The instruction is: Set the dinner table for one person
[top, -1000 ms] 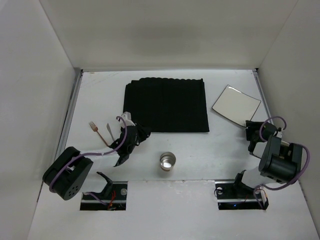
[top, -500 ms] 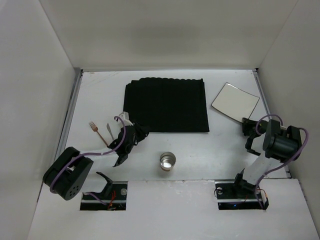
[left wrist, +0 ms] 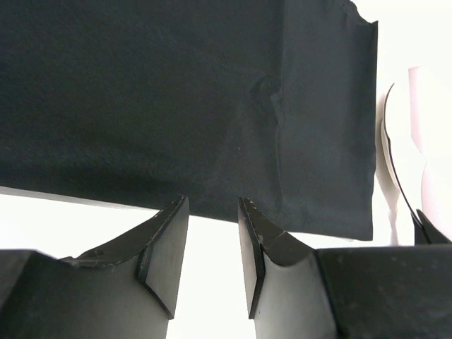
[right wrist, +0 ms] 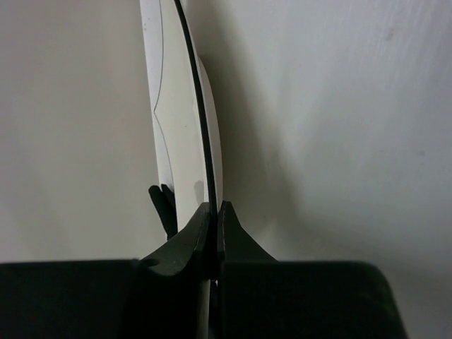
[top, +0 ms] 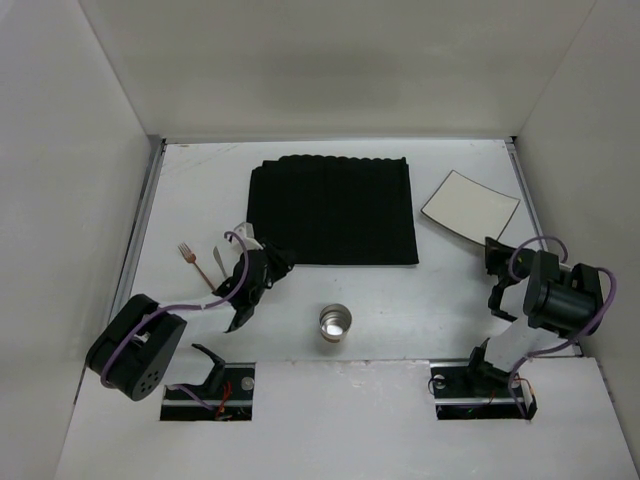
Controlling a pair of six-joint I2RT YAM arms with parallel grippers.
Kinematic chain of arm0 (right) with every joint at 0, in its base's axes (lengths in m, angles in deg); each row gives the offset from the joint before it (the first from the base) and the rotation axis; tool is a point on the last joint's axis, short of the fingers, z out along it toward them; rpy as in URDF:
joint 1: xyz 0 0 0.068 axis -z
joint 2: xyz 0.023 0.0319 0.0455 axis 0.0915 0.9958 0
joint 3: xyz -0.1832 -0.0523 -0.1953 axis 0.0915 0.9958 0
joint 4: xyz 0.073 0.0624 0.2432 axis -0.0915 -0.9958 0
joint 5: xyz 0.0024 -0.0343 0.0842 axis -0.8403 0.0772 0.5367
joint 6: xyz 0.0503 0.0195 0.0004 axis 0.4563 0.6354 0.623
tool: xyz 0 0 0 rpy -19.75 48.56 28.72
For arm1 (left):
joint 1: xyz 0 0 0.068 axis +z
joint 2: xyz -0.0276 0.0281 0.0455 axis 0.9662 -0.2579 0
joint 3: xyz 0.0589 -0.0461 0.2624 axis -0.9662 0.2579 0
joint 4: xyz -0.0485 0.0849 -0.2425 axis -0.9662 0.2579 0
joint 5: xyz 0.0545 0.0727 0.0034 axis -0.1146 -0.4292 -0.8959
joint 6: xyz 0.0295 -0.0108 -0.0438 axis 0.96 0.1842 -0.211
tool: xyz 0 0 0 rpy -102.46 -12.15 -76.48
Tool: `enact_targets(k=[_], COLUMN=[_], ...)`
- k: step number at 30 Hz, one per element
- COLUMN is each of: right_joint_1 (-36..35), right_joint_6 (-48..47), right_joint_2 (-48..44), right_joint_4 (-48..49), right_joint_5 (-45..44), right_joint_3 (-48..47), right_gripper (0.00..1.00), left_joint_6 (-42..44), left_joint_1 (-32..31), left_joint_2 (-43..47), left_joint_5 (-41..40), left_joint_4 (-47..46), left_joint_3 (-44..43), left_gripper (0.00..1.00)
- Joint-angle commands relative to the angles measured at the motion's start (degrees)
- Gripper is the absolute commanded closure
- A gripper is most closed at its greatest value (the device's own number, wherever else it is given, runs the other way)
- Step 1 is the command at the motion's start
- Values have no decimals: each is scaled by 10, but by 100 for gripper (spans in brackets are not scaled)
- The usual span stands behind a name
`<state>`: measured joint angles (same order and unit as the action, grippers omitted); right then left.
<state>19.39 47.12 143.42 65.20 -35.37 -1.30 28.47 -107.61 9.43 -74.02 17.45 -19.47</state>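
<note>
1. Two hands in view. The left hand (top: 280, 266) is low over the desk (top: 400, 300), just off the near-left corner of the black cloth mat (top: 333, 211).
2. Left wrist view: the left hand (left wrist: 212, 206) has its jaws part-way apart with nothing between them. Its fingertips (left wrist: 169, 233) point at the near edge of the mat (left wrist: 183, 99), and white desk shows in the gap.
3. The right hand (top: 495, 252) is on the right side of the desk, at the near corner of the square white plate (top: 470, 206).
4. Right wrist view: the right hand (right wrist: 214, 212) is clamped on the plate's thin dark rim, and the plate (right wrist: 185, 134) is seen edge-on running up the frame. Can't tell if the plate is off the desk.
5. Containers: one round metal cup (top: 335, 322) stands upright on the desk, near of the mat and between the two arms, touching nothing. Its inside shows only shiny metal; can't tell more about contents.
6. The copper-toned fork (top: 193, 260) lies flat on the left side of the desk with its tines pointing away. Just beside it is a pale utensil (top: 215, 256), too small to identify. Both are left of the left hand.
7. The desk is a big matte white surface with white walls on three sides and the arm bases at its near edge. The mat lies flat at its far centre and the plate is to the right of the mat, apart from it.
</note>
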Motion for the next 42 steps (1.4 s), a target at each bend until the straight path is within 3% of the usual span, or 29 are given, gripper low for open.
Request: enact_targets(k=[1, 6, 12, 18, 23, 28, 34, 42], right_joint_1=[-6, -27, -64, -229, -414, -524, -576, -591], right_joint_6=[38, 56, 40, -7, -18, 0, 31, 47], right_joint_2=[-56, -153, -296, -369, -313, -212, -96, -25], right_joint_4=[75, 61, -52, -150, -134, -65, 25, 92], right_joint_5=[45, 60, 49, -44, -165, -244, -285, -317], right_joint_3=[3, -6, -36, -84, -133, -176, -207, -205], right_gripper=[100, 100, 100, 100, 100, 100, 100, 100], left_joint_6=[12, 12, 14, 15, 14, 13, 15, 12], left_joint_1=[10, 18, 27, 44, 58, 68, 75, 73], left_joint_2=[15, 13, 22, 36, 45, 63, 83, 90], left_joint_5=[-4, -3, -3, -5, -13, -16, -16, -13], left_joint_4=[-34, -34, -34, -32, -29, -28, -20, -19], left_joint_3=[11, 12, 15, 19, 25, 34, 38, 40], left_gripper=[68, 68, 68, 68, 69, 69, 69, 69])
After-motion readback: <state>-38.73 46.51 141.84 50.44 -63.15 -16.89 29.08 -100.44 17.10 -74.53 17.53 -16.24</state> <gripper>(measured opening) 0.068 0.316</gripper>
